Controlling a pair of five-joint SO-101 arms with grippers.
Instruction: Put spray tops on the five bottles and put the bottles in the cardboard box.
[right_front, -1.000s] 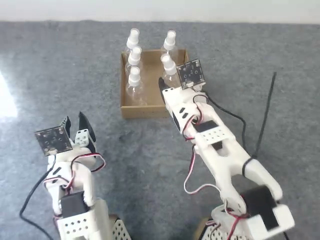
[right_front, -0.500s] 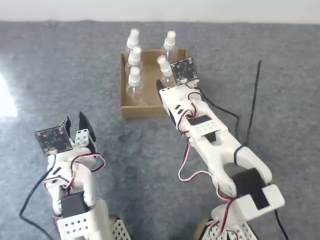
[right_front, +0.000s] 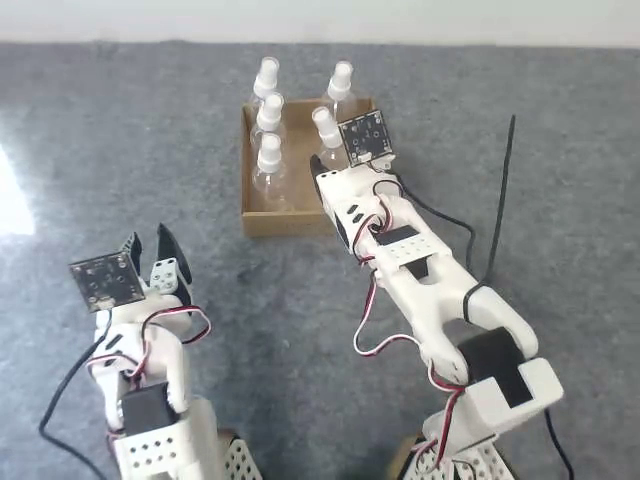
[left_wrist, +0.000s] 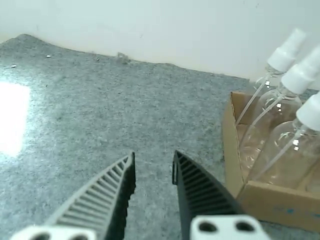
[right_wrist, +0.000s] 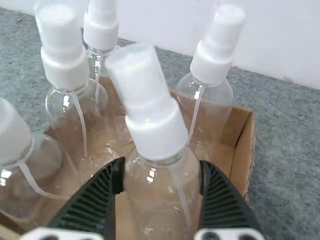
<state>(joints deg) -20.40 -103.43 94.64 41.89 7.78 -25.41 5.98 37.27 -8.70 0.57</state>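
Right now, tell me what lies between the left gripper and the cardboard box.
Bare grey carpet lies between the left gripper and the cardboard box, nothing else; the high view and left wrist view both show it.

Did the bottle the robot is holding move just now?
Yes. The bottle in the right gripper slid a little to the left, away from the right wall of the cardboard box.

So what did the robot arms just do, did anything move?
The right gripper, clamped on a bottle, swung it a little to the left inside the cardboard box, closer to the other four bottles. The left gripper stayed where it was, open, and the four bottles kept their places.
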